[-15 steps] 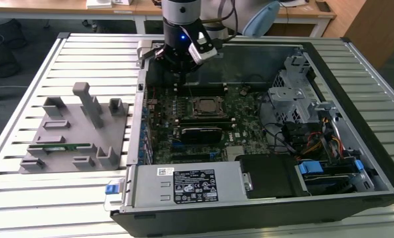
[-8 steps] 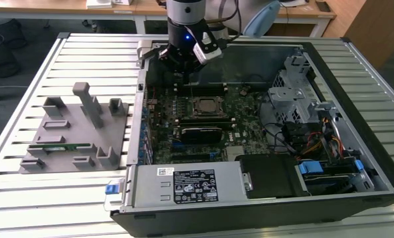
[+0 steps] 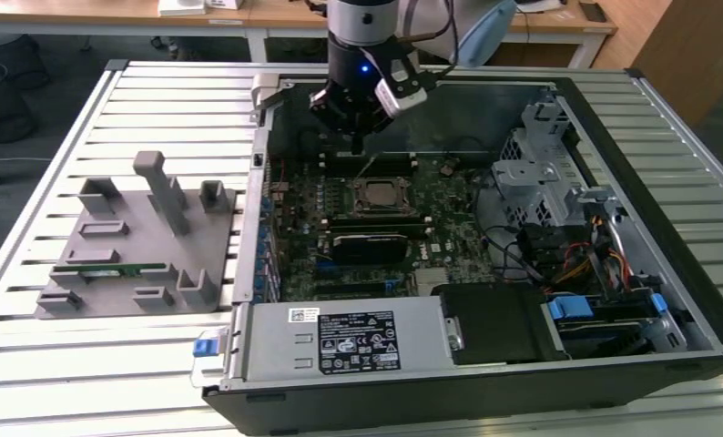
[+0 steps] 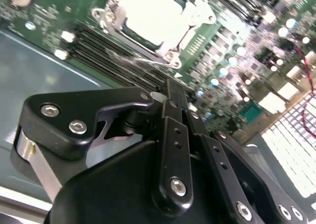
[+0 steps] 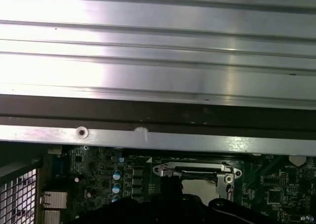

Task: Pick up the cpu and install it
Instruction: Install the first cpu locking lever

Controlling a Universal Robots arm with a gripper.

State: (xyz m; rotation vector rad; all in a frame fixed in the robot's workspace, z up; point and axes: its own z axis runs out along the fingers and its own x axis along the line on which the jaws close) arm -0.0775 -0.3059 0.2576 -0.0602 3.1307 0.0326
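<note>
Open computer case (image 3: pixel 483 382) lies on a slatted metal table (image 3: pixel 168 82). The green motherboard (image 3: pixel 337 196) is exposed inside.

The gripper (image 3: pixel 357 146) hangs inside the case near its far wall, just above the board and just behind the socket (image 3: pixel 378 196). In the second wrist view the gripper (image 4: pixel 174 93) has its fingers (image 4: pixel 173 135) pressed together, nothing between them.

The cpu (image 4: pixel 150 14) sits in the socket at the middle of the board, silvery top up, framed by the metal bracket (image 4: pixel 197 24); the lever wire (image 4: pixel 153 62) sticks up from its far left corner. First wrist view shows the same socket (image 5: pixel 197 177) below the case's rim (image 5: pixel 158 137).

A grey parts tray (image 3: pixel 131 246) rests on the table at the exterior view's left of the case, with a green memory stick (image 3: pixel 117 269) lying in it.
</note>
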